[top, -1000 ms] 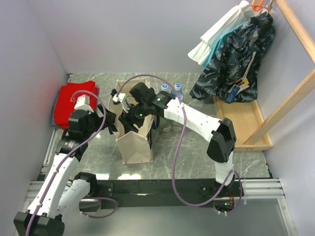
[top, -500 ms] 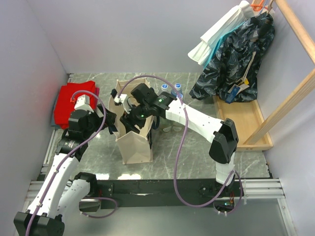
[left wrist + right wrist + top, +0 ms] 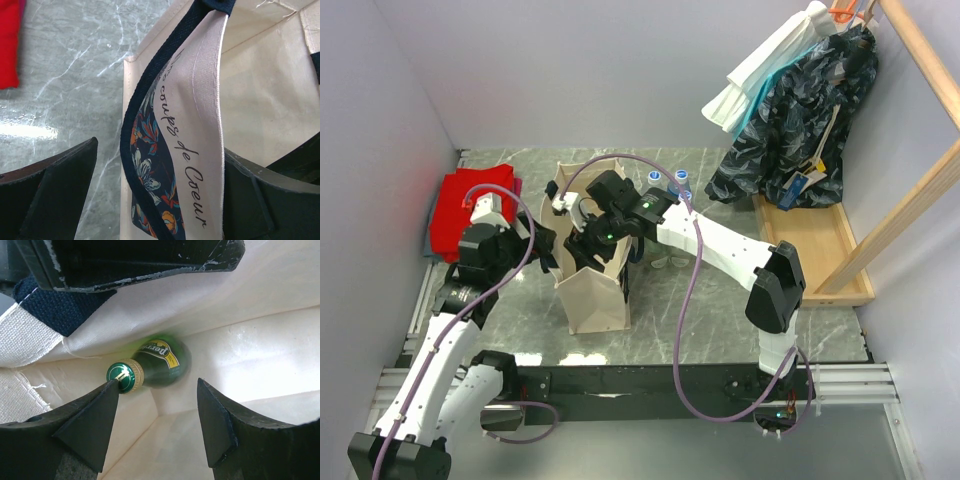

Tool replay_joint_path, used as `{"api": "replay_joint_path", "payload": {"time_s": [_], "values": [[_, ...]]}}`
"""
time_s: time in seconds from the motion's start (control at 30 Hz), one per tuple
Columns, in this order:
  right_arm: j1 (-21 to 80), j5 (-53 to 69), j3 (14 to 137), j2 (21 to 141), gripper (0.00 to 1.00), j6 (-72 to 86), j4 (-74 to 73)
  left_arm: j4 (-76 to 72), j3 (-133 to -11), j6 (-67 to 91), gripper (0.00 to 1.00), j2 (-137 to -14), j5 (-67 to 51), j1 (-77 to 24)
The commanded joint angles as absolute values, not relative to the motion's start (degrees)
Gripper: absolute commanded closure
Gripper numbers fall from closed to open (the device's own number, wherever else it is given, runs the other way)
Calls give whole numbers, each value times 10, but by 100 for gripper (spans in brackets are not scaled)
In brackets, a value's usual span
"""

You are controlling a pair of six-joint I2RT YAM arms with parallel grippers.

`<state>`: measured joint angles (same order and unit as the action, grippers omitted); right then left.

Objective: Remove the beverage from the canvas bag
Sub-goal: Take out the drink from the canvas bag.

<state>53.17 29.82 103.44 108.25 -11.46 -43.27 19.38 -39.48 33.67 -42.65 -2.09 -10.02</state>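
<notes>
The beige canvas bag point(image 3: 595, 300) with navy strap handles stands upright at mid-table. My right gripper point(image 3: 582, 245) is down inside its mouth. In the right wrist view the right gripper point(image 3: 157, 390) is open, and a green glass bottle point(image 3: 160, 362) with a green-and-gold cap stands below it in a corner of the bag. The cap sits just at the left fingertip point(image 3: 107, 390). My left gripper point(image 3: 548, 255) is at the bag's left rim. In the left wrist view the left gripper point(image 3: 160, 170) is open and straddles the bag's wall point(image 3: 200, 115) and navy strap point(image 3: 150, 85).
A red folded cloth point(image 3: 470, 205) lies at the far left. Small blue-capped bottles point(image 3: 672, 182) stand behind the bag. A wooden rack point(image 3: 810, 250) with hanging garments point(image 3: 790, 110) fills the right back. Grey walls close in on the left and at the back.
The right arm has shifted slightly, its gripper staying inside the bag. The left arm and the bag have not visibly moved.
</notes>
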Motion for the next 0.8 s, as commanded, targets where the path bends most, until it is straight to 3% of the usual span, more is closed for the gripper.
{"api": "replay_joint_path", "payload": {"time_s": [0.0,0.77], "values": [[539,277,1041,1076,30,-113,-410,184,-405,330,4,-417,-19,-103],[540,306,1043,1087,30,-110,-403,184,-408,328,4,-423,-22,-103]]}}
